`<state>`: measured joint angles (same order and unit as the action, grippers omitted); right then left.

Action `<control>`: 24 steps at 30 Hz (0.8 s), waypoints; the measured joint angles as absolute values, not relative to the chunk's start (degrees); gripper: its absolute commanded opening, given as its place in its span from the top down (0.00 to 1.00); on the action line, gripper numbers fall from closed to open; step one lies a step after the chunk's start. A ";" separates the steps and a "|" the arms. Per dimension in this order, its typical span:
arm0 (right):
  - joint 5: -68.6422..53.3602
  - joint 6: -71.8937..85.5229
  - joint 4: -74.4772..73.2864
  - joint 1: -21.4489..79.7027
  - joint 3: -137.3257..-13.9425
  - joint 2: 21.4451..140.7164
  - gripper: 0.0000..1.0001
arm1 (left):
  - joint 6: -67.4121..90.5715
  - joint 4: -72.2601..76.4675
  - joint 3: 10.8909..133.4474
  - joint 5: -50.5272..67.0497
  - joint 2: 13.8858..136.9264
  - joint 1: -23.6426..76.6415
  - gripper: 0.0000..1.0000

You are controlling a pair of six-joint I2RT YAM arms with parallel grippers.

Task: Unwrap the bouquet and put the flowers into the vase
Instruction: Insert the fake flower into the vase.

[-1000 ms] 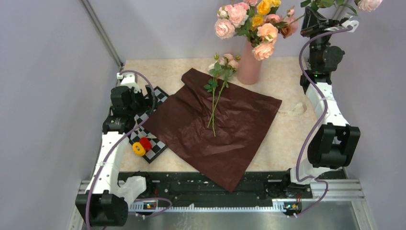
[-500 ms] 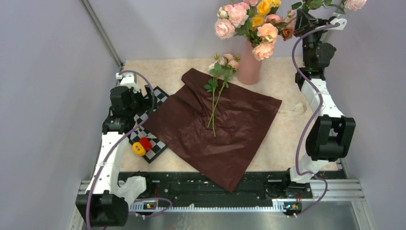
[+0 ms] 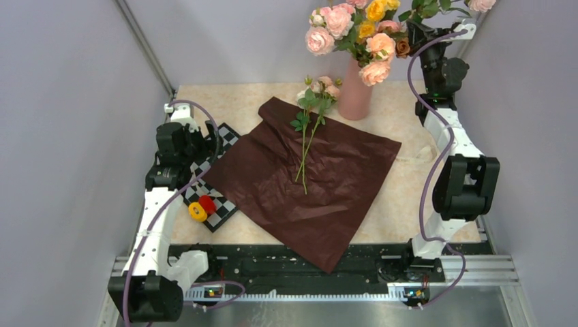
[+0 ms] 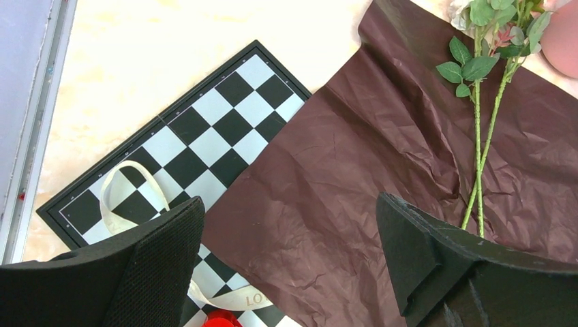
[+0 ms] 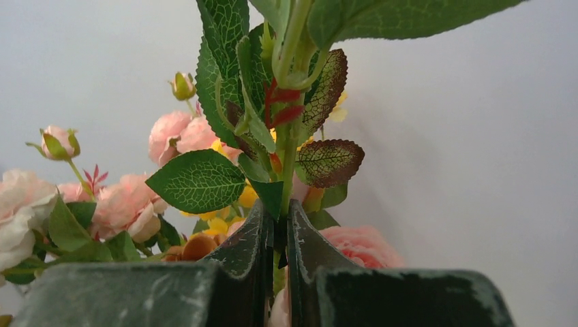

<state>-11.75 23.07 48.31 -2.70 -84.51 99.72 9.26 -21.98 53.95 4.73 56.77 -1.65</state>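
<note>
**Right end effector clamps a stem beside the vase**

Upper right of the top view: the right end effector (image 5: 276, 225) is pinched on a leafy flower stem (image 5: 287, 170), high beside the vase (image 3: 354, 99). More flowers (image 3: 310, 129) lie mid-frame on the dark red paper (image 3: 327, 184). The left end effector (image 4: 287, 204) hovers wide apart over the chessboard (image 4: 204, 129).

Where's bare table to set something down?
Back-left of the table, behind chessboard and paper. Front-right strip, between paper and the right arm, nearer than the ribbon. Crowded around the vase: loose flowers beside it, right tool holding a stem in the blooms above.
</note>
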 measured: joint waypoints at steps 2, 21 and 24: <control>-13.06 22.57 47.81 -2.46 -84.51 100.25 1.00 | 9.26 -21.93 53.98 4.73 56.77 -1.76 0.01; -20.73 18.94 42.54 -1.54 -89.06 104.66 1.00 | 9.28 -21.87 53.95 5.23 56.80 -2.07 0.01; -20.99 18.37 42.37 -1.37 -89.06 104.71 1.00 | 9.28 -21.87 53.95 5.43 56.80 -2.09 0.01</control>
<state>-20.99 18.37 42.37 -1.37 -89.06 104.71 9.28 -21.87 53.95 5.43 56.80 -2.09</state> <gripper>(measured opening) 0.050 0.986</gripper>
